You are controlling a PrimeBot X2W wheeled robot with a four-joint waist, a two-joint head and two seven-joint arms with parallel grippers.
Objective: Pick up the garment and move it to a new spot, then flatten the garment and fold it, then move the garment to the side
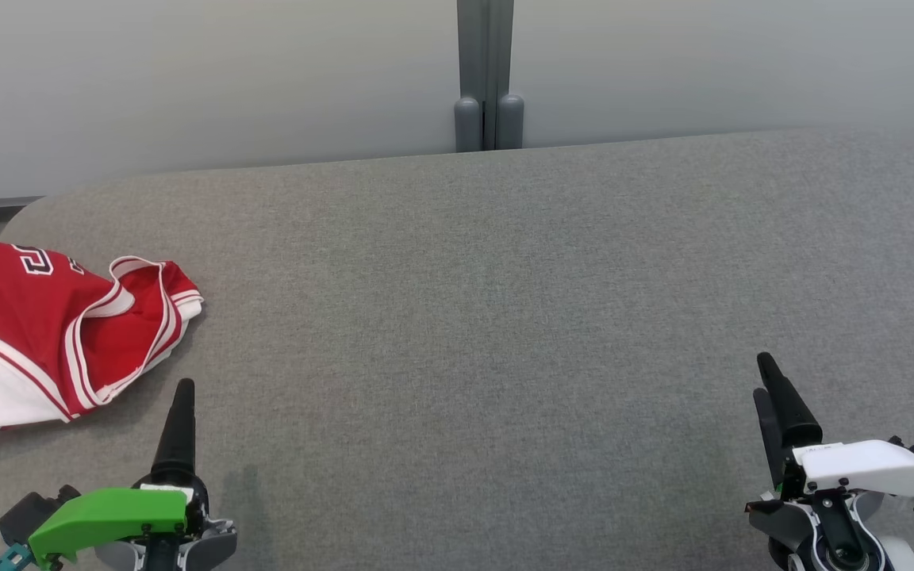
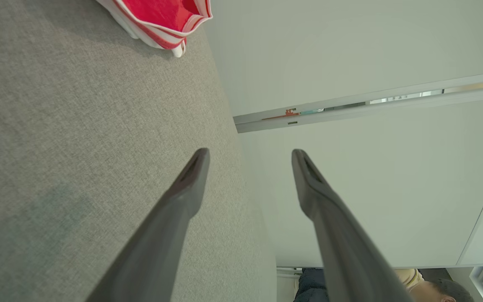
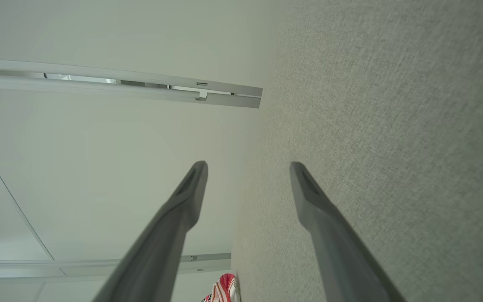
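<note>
A red and white jersey (image 1: 44, 329) with striped trim lies crumpled at the left edge of the grey padded table (image 1: 489, 317), partly cut off by the head view. One corner of the jersey (image 2: 162, 19) shows at the top of the left wrist view, and a small part of the jersey (image 3: 223, 289) at the bottom of the right wrist view. My left gripper (image 1: 183, 388) sits at the lower left, just below and right of the jersey, not touching it. Its fingers (image 2: 191, 176) are apart and empty. My right gripper (image 1: 766, 377) is at the lower right, open and empty.
A pale partition wall (image 1: 187, 79) with a grey post (image 1: 487, 79) stands behind the table. The wide middle of the table is bare grey cloth. A person's head and clothing (image 2: 430, 287) show below the wall in the left wrist view.
</note>
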